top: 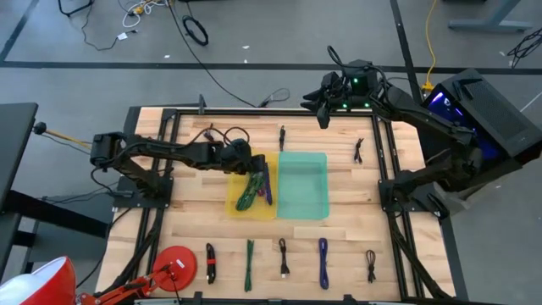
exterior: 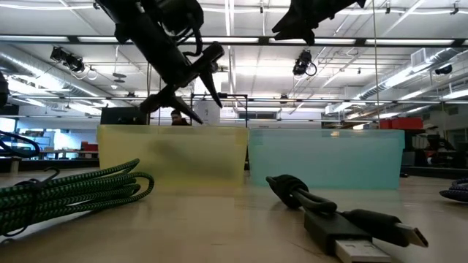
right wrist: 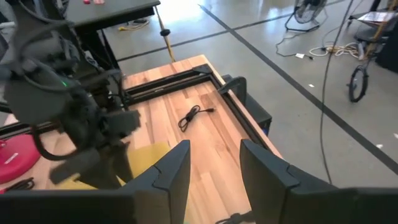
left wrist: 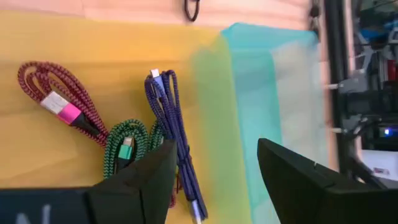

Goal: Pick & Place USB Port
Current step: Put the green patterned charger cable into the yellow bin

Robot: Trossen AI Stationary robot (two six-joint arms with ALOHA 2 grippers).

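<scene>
Three coiled USB cables lie on the floor of the yellow bin (top: 254, 185): a red one (left wrist: 59, 102), a green one (left wrist: 127, 146) and a purple one (left wrist: 174, 134). My left gripper (left wrist: 214, 149) hovers open above the yellow bin's right side (top: 254, 161), near the wall it shares with the teal bin (top: 302, 185), and holds nothing. My right gripper (right wrist: 214, 149) is open and raised over the table's far edge (top: 323, 114). More cables lie on the wood: a near row with a green one (top: 250, 261) and a purple one (top: 323, 261).
Black cables lie at the far side (top: 282, 135), (top: 359, 151) and one shows in the right wrist view (right wrist: 196, 115). A black metal frame (top: 385, 182) borders the work area. A red disc (top: 176, 263) sits at the near left. In the low view a black cable (exterior: 329, 212) lies close.
</scene>
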